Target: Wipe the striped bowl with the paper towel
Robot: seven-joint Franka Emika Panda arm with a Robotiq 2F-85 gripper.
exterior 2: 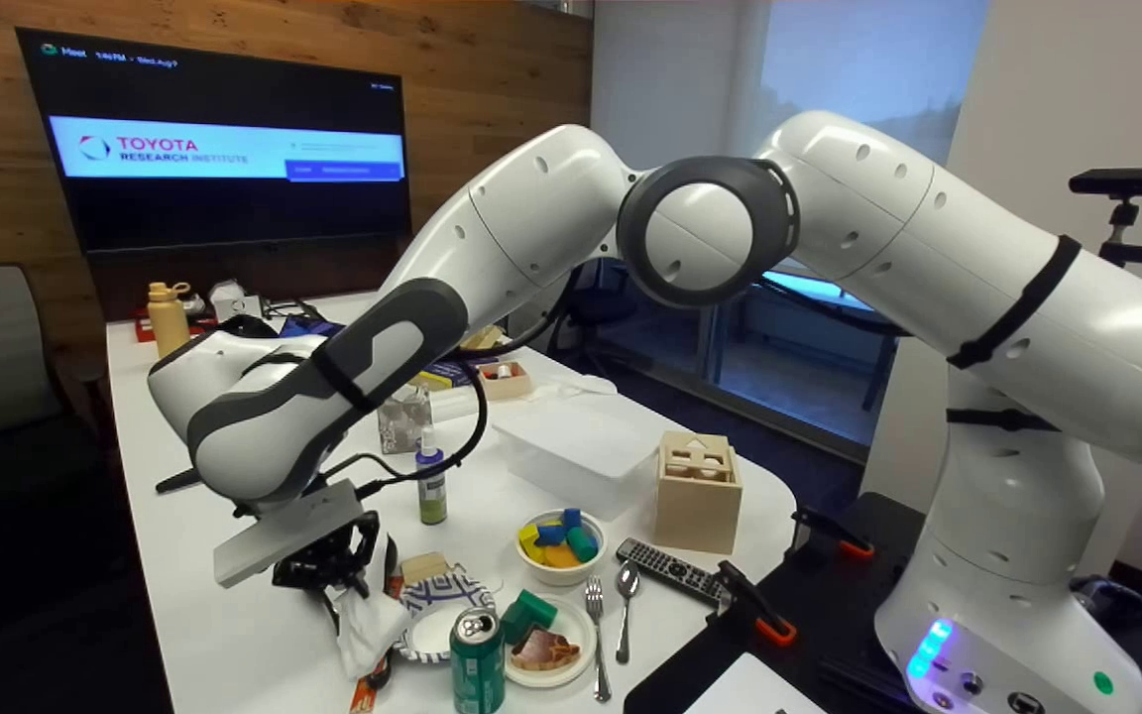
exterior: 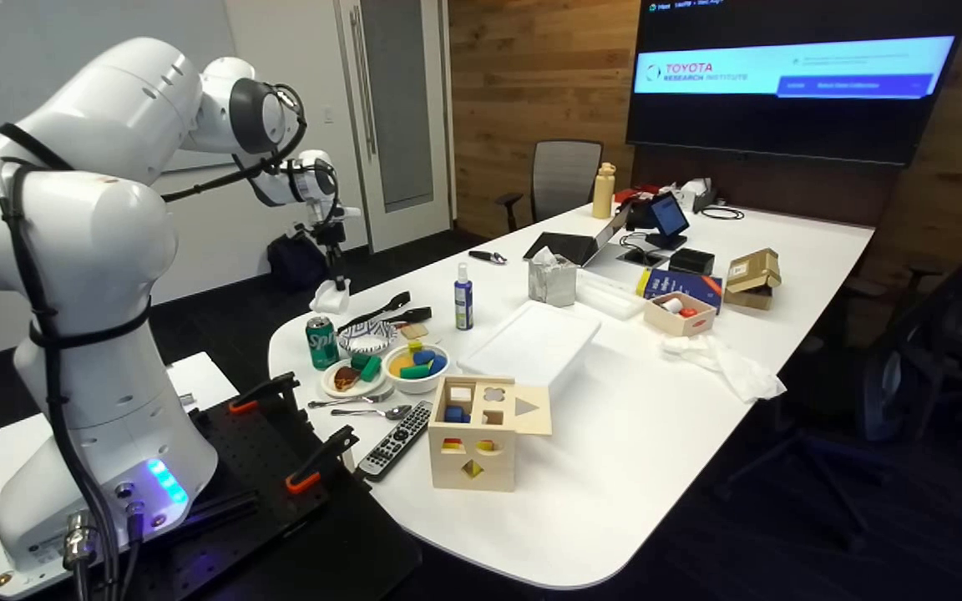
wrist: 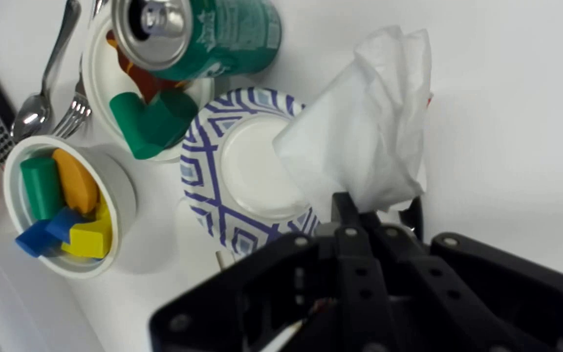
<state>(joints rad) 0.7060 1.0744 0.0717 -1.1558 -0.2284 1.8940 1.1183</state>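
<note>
The jaws are drawn together, clamped on one end of the paper towel (wrist: 355, 122). The gripper (wrist: 357, 211) is over the table (exterior: 615, 476), and the crumpled white towel hangs from it. The striped bowl (wrist: 201, 183) sits upright on the table, its rim patterned in blue and white, its middle plain white. In the wrist view the towel hides part of the bowl's rim; in an exterior view the two show apart, the towel raised just beside the bowl.

A green can (wrist: 235, 36) with an opened top stands upright next to the striped bowl. Near both is a white plate (wrist: 98, 73) carrying green blocks (wrist: 171, 120) and a reddish-brown piece (exterior 2: 544, 651) whose kind is hard to tell. A white bowl (wrist: 122, 195) close by holds green, orange, yellow and blue blocks. A fork (wrist: 75, 113) and a spoon (wrist: 33, 111) lie side by side near the plate, with a remote control (exterior: 397, 441) beyond them, near a wooden box (exterior 2: 695, 516) with shaped holes. A spray bottle (exterior: 464, 305) stands upright between the striped bowl and a tissue box (exterior: 552, 284).
</note>
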